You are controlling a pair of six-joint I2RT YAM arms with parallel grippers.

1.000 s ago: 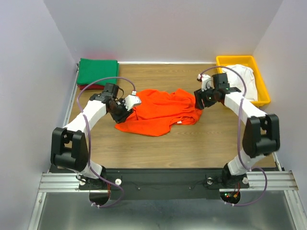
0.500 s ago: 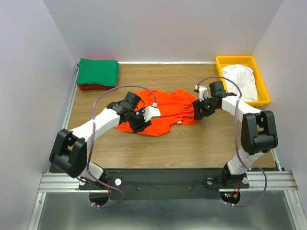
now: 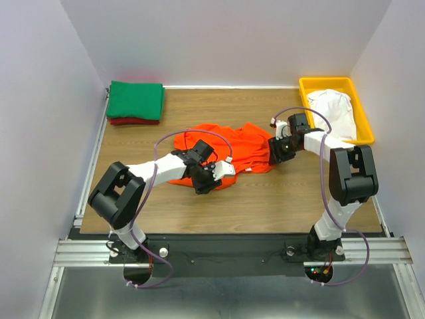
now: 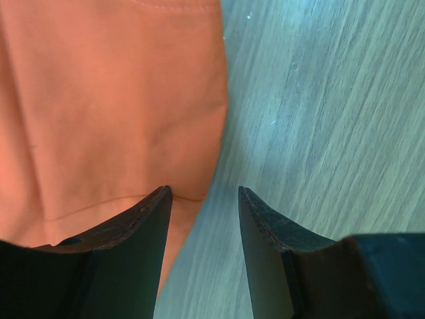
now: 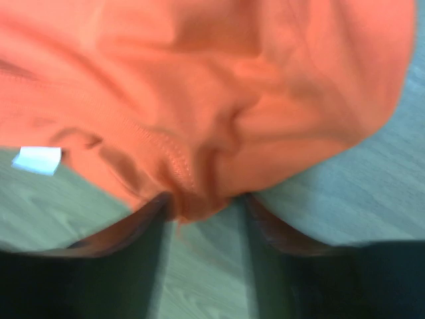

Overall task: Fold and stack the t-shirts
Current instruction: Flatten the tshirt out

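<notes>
I am at the spreading step for the orange t-shirt (image 3: pixel 232 143), which lies crumpled in the middle of the wooden table (image 3: pixel 279 199) and is not yet flat enough to fold. My left gripper (image 4: pixel 204 194) is low at the shirt's near edge, lower centre of the overhead view. Its jaws are parted and grasp nothing: the hem runs down beside the left finger, with bare wood showing in the gap. My right gripper (image 5: pixel 202 206) is at the shirt's right edge, with its jaws also apart and a bunched fold of orange cloth right at the tips. That view is blurred, so the fold may already be touching the pads, but I do not think it is pinched. At the upper left, a folded green t-shirt (image 3: pixel 136 100) rests on a dark red t-shirt (image 3: pixel 133 121), and these form the stack. A white t-shirt (image 3: pixel 332 106) waits in the yellow tray (image 3: pixel 307 83) at the upper right. For my next move, each gripper needs to close on its edge, and then both should lift and draw apart to pull the cloth smooth.
</notes>
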